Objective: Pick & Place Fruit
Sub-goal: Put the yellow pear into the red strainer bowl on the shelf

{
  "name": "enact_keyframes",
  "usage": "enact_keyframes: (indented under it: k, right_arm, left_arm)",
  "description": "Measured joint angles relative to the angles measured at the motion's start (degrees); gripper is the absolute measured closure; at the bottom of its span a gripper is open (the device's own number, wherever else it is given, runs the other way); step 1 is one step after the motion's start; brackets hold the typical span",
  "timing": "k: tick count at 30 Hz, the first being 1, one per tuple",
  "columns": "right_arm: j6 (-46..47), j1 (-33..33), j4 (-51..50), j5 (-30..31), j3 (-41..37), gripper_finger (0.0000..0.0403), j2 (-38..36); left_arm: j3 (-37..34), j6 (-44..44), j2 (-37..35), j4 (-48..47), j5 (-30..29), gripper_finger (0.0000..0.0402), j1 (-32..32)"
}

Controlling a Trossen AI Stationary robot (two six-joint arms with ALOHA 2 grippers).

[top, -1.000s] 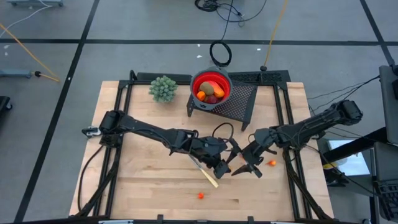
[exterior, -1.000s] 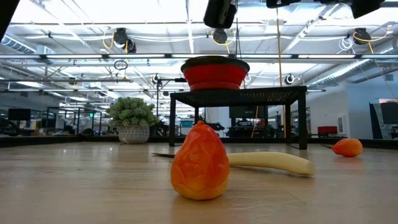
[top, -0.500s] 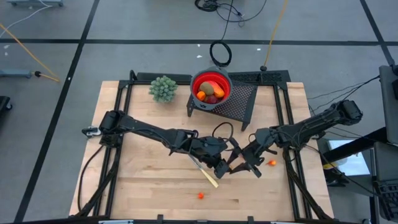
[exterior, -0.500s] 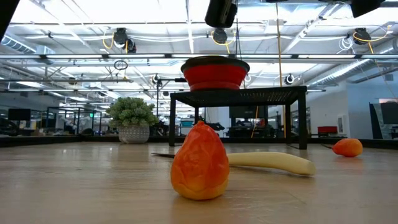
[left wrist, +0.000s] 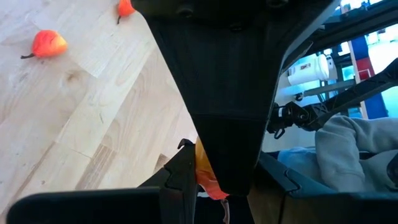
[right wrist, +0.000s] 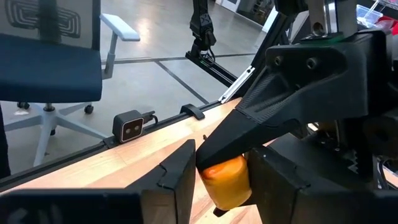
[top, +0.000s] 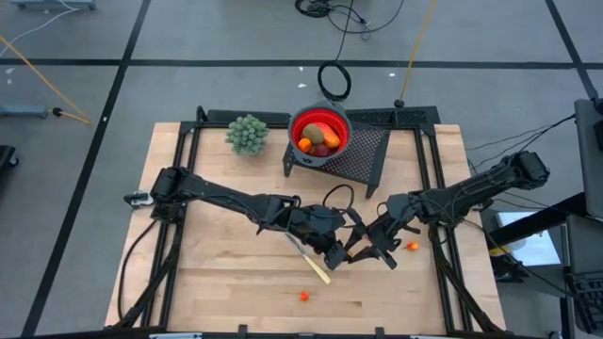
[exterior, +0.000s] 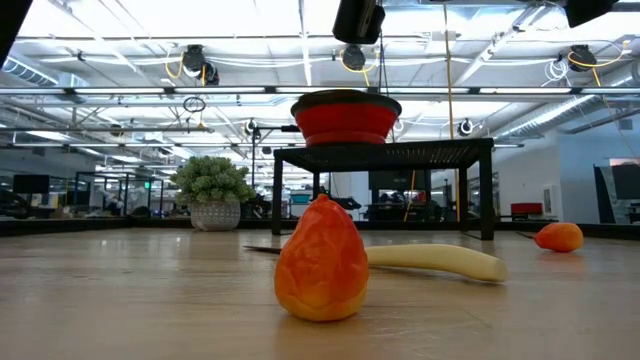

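We've got both grippers meeting mid-table: the left gripper (top: 345, 254) pinches one orange fruit (right wrist: 227, 180) (fingers clamped on it), the right gripper is still part open around it. Knife (top: 309, 258) lies just beside the left one.

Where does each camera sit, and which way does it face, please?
High view: above the table, looking straight down; both arms show, left gripper and right gripper close together mid-table.
Low view: at table-top height, looking level across past an orange fruit, the knife and the red bowl; arm parts at the top.
Left wrist view: on the left arm, facing the right gripper close up; its own gripper at the bottom.
Right wrist view: the reverse, facing the left gripper.
Shared: both wrist views show the orange piece between the grippers.
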Motion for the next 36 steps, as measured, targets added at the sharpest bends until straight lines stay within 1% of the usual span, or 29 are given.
enact_keyframes:
  k: [9, 20, 24, 28, 36]
  right_arm:
    - [0.0, 0.6, -0.1, 0.2, 0.0, 0.0277, 0.0]
    - [-0.2, 1.5, -0.3, 2.4, 0.0, 0.0277, 0.0]
    - [-0.4, 1.5, -0.3, 2.4, 0.0, 0.0277, 0.0]
    - [-0.4, 1.5, -1.0, 2.4, 0.0, 0.0277, 0.0]
    - [-0.7, 1.5, -2.4, 2.6, -0.2, 0.0278, 0.0]
  left_arm:
    - [0.0, 0.2, 0.0, 0.0, 0.4, 0.0298, 0.0]
    - [0.0, -0.8, 0.1, 0.1, 0.4, 0.0298, 0.0]
    - [0.0, -0.6, 0.1, 0.1, -1.3, 0.0296, -0.1]
    - [0.0, -0.7, 0.1, 0.0, -2.5, 0.0271, -0.1]
    - [0.0, -0.7, 0.0, 1.9, -3.7, 0.0189, 0.0]
